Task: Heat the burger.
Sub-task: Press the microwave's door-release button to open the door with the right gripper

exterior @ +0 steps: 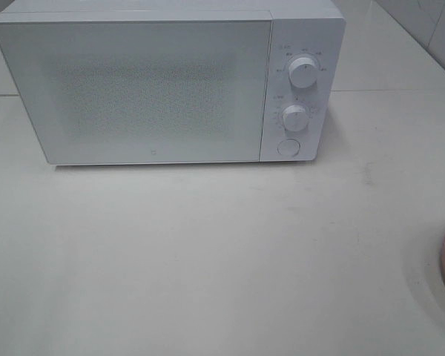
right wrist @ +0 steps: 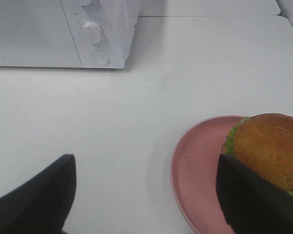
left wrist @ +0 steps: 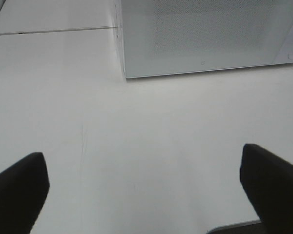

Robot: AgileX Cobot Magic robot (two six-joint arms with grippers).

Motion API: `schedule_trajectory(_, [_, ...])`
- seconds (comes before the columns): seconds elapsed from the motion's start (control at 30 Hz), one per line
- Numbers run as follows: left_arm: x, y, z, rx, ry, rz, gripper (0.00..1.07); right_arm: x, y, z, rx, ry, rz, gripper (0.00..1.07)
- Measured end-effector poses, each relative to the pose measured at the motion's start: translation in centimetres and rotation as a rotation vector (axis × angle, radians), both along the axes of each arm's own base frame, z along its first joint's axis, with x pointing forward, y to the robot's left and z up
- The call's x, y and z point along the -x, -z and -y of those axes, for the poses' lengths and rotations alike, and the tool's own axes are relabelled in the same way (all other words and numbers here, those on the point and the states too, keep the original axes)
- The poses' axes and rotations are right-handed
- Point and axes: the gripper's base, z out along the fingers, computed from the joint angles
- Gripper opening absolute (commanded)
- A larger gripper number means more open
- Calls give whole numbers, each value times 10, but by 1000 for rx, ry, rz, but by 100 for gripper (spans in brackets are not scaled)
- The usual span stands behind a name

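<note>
Pink plate [right wrist: 198, 165] is sitting well off to the right of the microwave [exterior: 170, 85], with the burger [right wrist: 268, 146] resting on it. Both the left gripper [left wrist: 141, 165] and right gripper [right wrist: 146, 165] are hanging with jaws wide apart, gripping nothing. Its door [exterior: 133, 89] is looking shut, so I'm thinking grabbing the burger first is risking bumping it there, and pinching that stack too hard is risking layers sliding out.

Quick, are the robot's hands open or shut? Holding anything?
Left gripper: open, empty.
Right gripper: open, empty, near the burger on the plate.
</note>
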Motion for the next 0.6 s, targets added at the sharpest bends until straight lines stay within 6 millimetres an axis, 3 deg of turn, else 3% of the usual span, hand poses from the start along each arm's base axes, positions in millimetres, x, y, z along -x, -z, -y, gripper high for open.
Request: schedule_trajectory(0.6, [0,0,0,0,0,0,100,0,-1,0,-4,-2,2,76])
